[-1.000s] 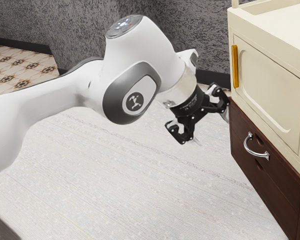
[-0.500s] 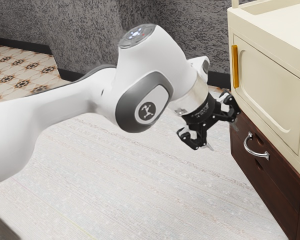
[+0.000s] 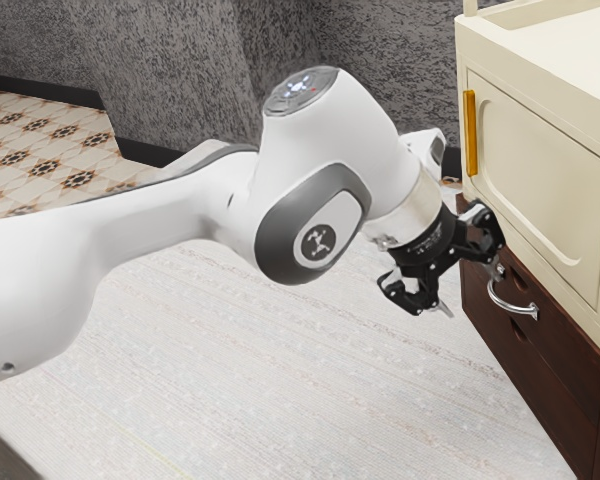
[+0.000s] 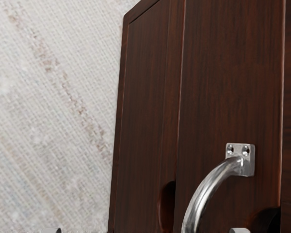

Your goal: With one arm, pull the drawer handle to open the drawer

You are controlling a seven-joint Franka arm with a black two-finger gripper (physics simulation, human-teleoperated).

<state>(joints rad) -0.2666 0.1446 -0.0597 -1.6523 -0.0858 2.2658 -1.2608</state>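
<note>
Gripper (image 3: 474, 292) spread & empty, just beside curved metal drawer handle (image 4: 201, 195). Risk: approach off-ctr rel. to handle, hits mounting plate (image 4: 250, 162) or closes w/o catching bar.

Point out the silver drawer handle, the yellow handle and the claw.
Silver drawer handle (image 4: 200, 198): wrist view, on its curved bar.
Yellow handle (image 3: 470, 132): exterior view, on the middle of its upright bar.
Claw (image 3: 474, 292): exterior view, midway between its fingertips.
</note>
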